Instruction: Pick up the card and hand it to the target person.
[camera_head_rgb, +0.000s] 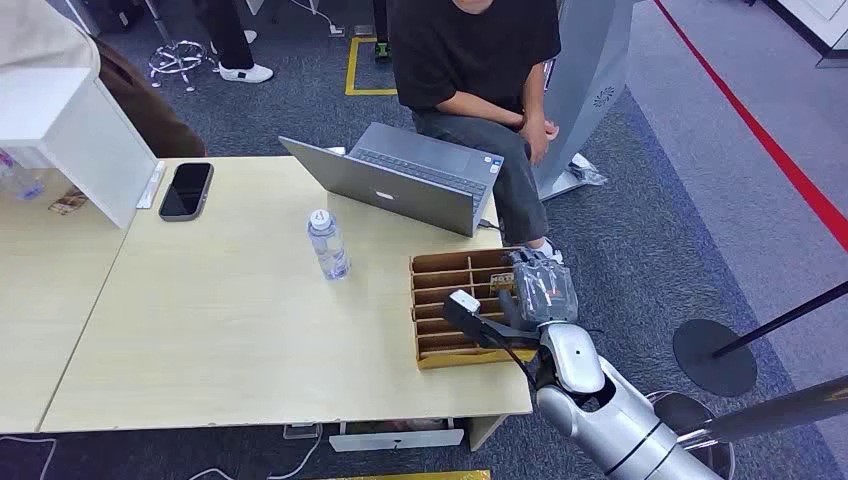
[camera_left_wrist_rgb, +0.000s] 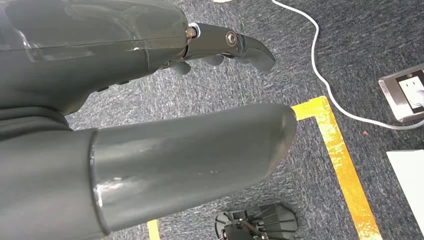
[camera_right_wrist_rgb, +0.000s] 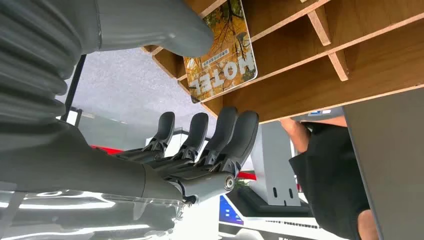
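The card (camera_right_wrist_rgb: 222, 55), printed with autumn leaves and the word HOTEL, stands in a slot of the wooden organizer (camera_head_rgb: 450, 345) at the table's front right; it shows as a small patch, the card (camera_head_rgb: 501, 280), in the head view. My right hand (camera_head_rgb: 538, 290) hovers at the organizer's right side. In the right wrist view the right hand (camera_right_wrist_rgb: 200, 145) has its thumb (camera_right_wrist_rgb: 165, 30) reaching to the card's edge, and I cannot tell if they touch. Its fingers (camera_right_wrist_rgb: 225, 135) are bent outside the box, tips turned toward it, holding nothing. My left hand (camera_left_wrist_rgb: 150, 125) hangs over the carpet, empty.
A person in a black shirt (camera_head_rgb: 470, 50) sits behind the table. An open laptop (camera_head_rgb: 400, 180) stands just behind the organizer. A water bottle (camera_head_rgb: 328, 245) is mid-table, a phone (camera_head_rgb: 186, 190) and a white box (camera_head_rgb: 70, 140) lie at the left.
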